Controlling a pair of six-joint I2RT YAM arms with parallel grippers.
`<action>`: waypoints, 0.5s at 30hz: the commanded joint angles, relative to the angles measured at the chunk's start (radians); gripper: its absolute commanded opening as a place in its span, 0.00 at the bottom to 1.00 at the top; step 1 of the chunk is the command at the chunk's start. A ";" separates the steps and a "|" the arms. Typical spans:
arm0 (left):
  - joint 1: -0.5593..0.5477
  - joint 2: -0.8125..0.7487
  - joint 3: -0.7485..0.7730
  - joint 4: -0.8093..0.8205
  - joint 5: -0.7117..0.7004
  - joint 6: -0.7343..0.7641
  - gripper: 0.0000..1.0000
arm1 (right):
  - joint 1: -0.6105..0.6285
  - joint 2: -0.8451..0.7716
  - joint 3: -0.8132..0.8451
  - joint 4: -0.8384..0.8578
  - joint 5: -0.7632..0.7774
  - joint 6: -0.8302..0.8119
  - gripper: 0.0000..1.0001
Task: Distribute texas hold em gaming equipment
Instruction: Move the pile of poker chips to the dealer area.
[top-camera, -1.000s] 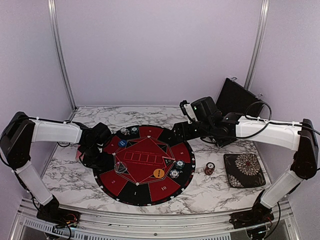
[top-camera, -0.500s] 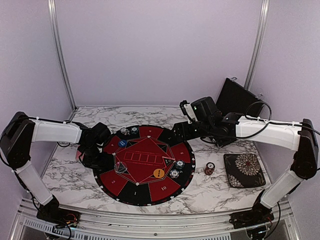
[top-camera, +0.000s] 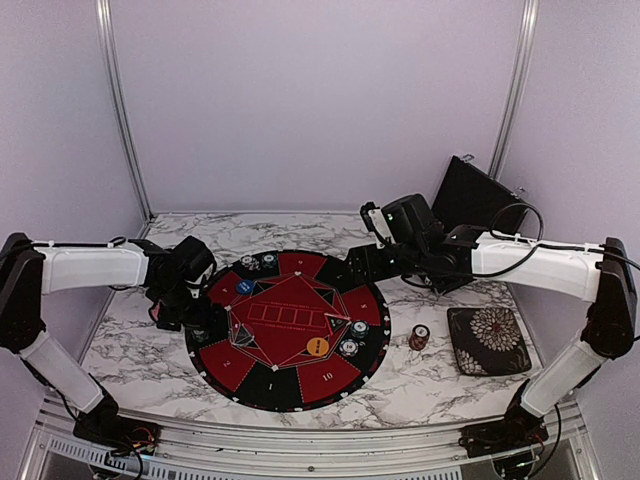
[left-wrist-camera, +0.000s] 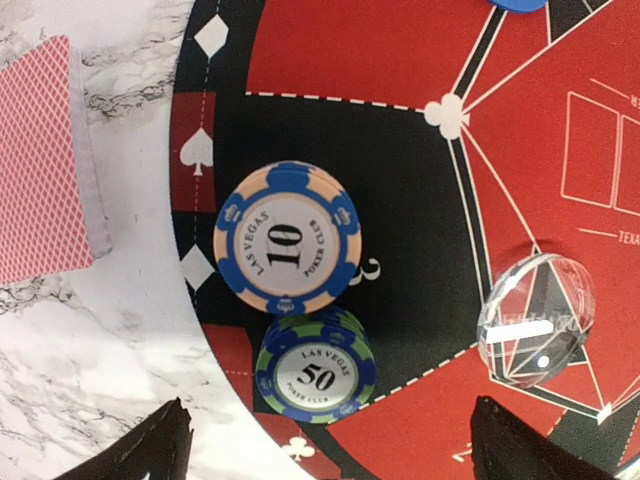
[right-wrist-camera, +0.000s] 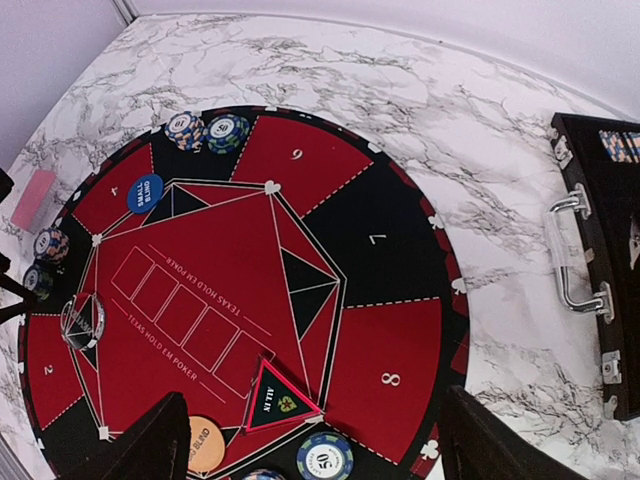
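- The left end effector (left-wrist-camera: 325, 440) stands wide open and holds nothing; a second ago it was down at the mat's left edge, and since then it has only begun to lift and draw back to the left.
- Directly under it, in the left wrist view, two small chip stacks sit free on the black segment at the round game mat's (left-wrist-camera: 400, 160) left rim: a blue-and-cream 10 chip stack (left-wrist-camera: 287, 238) and, touching its near side, a green-and-blue 50 chip stack (left-wrist-camera: 316, 367).
- My reading is that this seat's chips have just been released, so that delivery looks done.
- A pink-backed card pile (left-wrist-camera: 45, 160) lies on the marble tabletop (left-wrist-camera: 90, 340) just off the mat, beside those chips and not on the seat.
- A clear disc (left-wrist-camera: 537, 320) rests on the red centre, near the chips but apart from them.
- The right end effector (right-wrist-camera: 310, 440) hangs open and empty above the mat's right side.
- Other seats are served too: two stacks at the far rim (right-wrist-camera: 207, 130), a blue button (right-wrist-camera: 145, 192), an orange button (right-wrist-camera: 205, 445) and a 50 chip (right-wrist-camera: 325, 458) at the near side.
- One red chip stack (top-camera: 419, 337) stands on the tabletop between the mat and the flowered tray (top-camera: 488, 341), so I judge that distribution is unfinished.
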 joint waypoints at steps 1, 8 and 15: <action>-0.002 -0.069 0.038 -0.064 0.005 0.013 0.99 | -0.008 -0.002 0.044 -0.030 0.034 0.010 0.83; -0.028 -0.115 0.140 -0.075 0.009 0.058 0.99 | -0.010 -0.081 -0.006 -0.004 0.166 0.062 0.84; -0.055 -0.074 0.266 -0.053 0.005 0.135 0.99 | -0.039 -0.143 -0.033 -0.061 0.275 0.055 0.86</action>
